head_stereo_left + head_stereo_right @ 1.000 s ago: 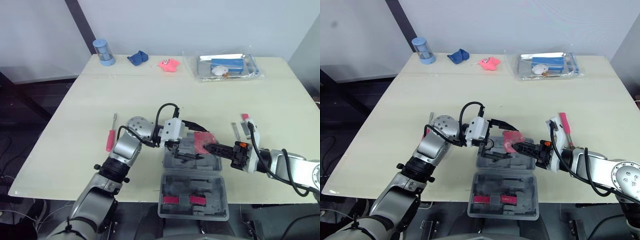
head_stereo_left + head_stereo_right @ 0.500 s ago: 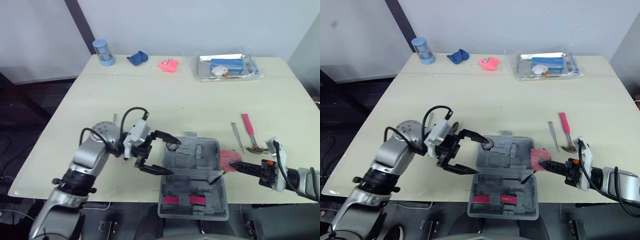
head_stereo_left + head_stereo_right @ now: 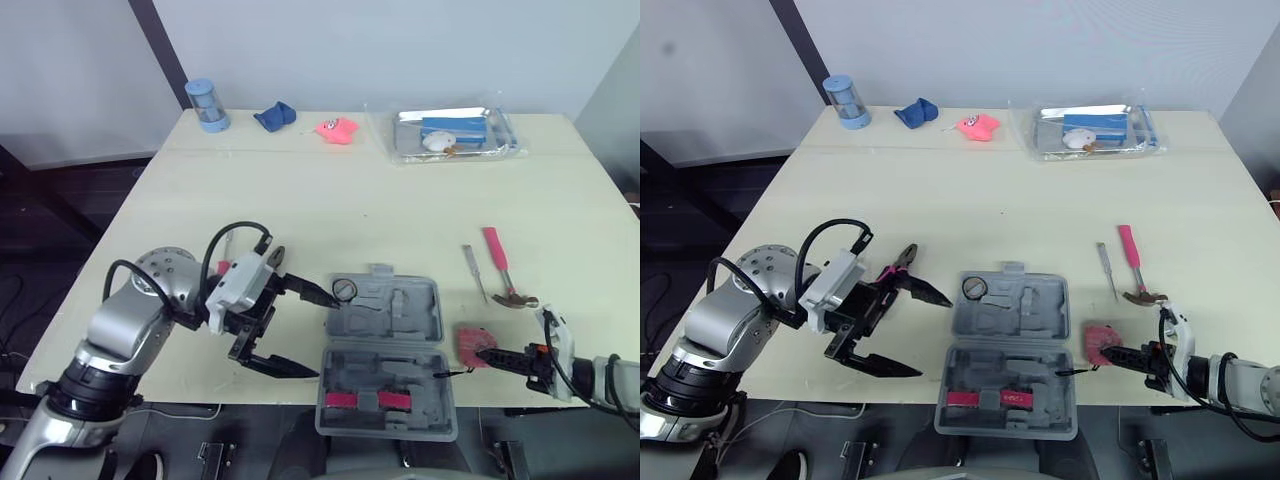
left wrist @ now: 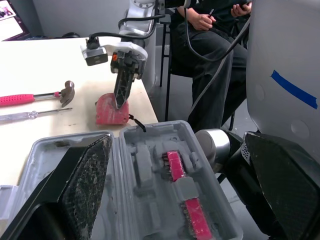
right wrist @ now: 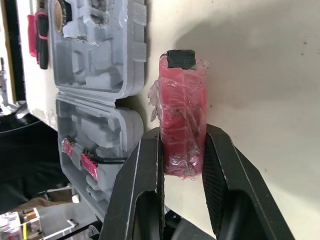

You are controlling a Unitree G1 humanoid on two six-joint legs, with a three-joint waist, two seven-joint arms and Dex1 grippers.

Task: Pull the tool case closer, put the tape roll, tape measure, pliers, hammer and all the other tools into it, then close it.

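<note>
Behind your left end effector, a pink-handled tool lies on the desk. The wrist covers most of it, so you cannot tell which tool it is.

The tool case lies open at the near edge of the desk, with the tape roll seated in the left corner of its far half. The tape measure, wrapped in clear film, sits on the desk just to the right of the case, outside it. Farther back on that side, the hammer and a slim screwdriver lie side by side. Along the far edge are a blue canister, a blue cloth, a pink toy and a bagged tray. In the left wrist view a person sits beyond the desk.

Your left end effector hovers just left of the case, pointing toward it, with its fingers spread wide and nothing between them. Your right end effector reaches in low from the right, clamped on both flat sides of the tape measure.
</note>
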